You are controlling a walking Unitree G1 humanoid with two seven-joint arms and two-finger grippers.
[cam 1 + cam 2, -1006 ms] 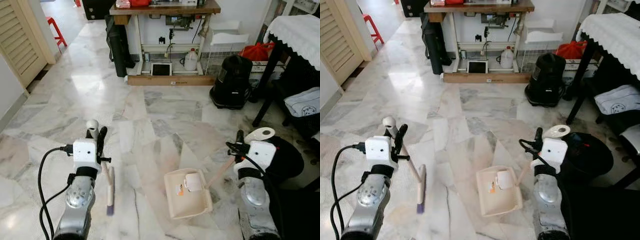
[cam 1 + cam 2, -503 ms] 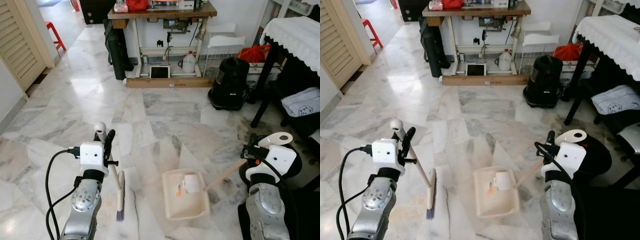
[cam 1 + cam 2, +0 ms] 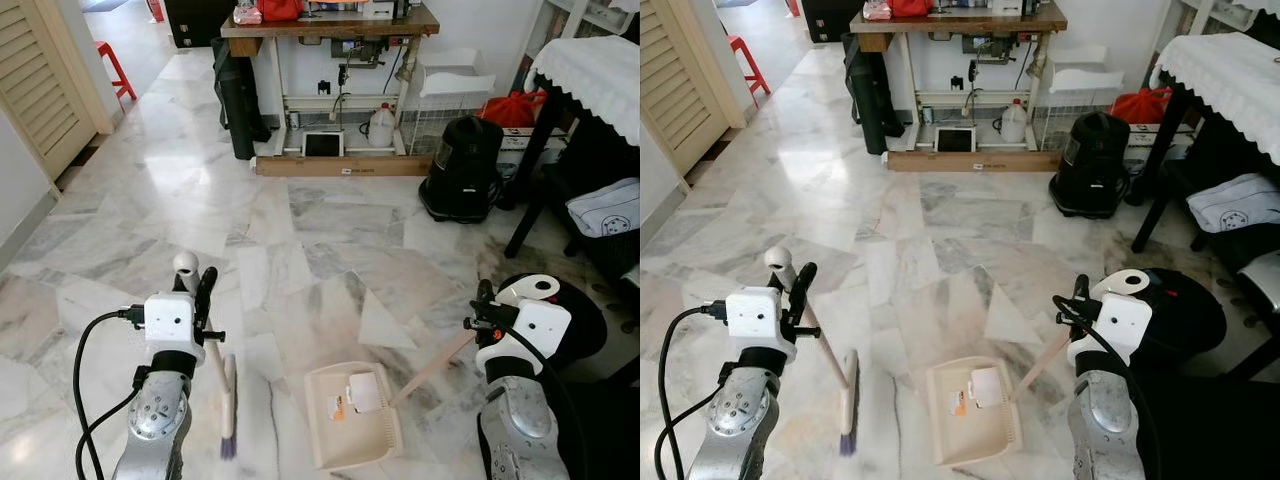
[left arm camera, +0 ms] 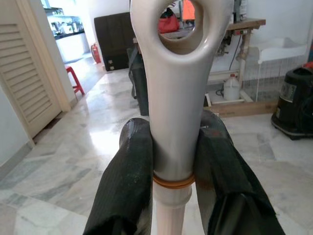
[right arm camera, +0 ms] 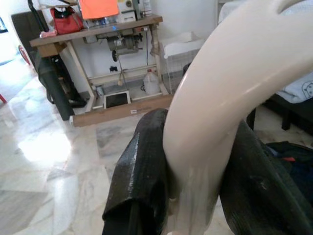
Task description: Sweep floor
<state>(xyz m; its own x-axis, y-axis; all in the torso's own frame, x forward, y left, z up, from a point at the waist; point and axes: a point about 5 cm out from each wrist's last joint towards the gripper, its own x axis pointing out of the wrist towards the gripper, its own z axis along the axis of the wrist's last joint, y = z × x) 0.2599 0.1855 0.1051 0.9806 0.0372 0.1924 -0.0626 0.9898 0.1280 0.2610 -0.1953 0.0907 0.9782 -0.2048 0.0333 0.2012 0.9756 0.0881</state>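
- Fingers (image 4: 129,181) of the left gripper (image 4: 171,161) are clamped on the cream handle of the broom (image 3: 845,395), just under its hanging hole; the broom slants down to the marble floor (image 3: 300,230), its purple-tipped bristles resting on the floor in front of the robot's left arm.
- Right gripper (image 5: 195,171) has its fingers (image 5: 142,166) pressed against both sides of the curved cream handle of the dustpan (image 3: 350,415).
- Dustpan lies flat on the floor between the two arms, just right of the broom head and apart from it; inside it are a pale scrap of paper (image 3: 362,392) and a small orange-marked bit beside it. Any print on them is too small to read.
- Ahead, against the wall, stands a sewing-machine table (image 3: 330,20) with a white jug (image 3: 381,126) and a tablet-like panel (image 3: 322,144) behind the long brown box at its foot.
- To the right are a black vacuum cleaner (image 3: 462,170), a wire basket (image 3: 440,110), a red bag (image 3: 512,108) and a dark table with a white lace cloth (image 3: 590,70).
- At far left is a louvred door (image 3: 40,80), with a red stool (image 3: 112,66) beyond it.
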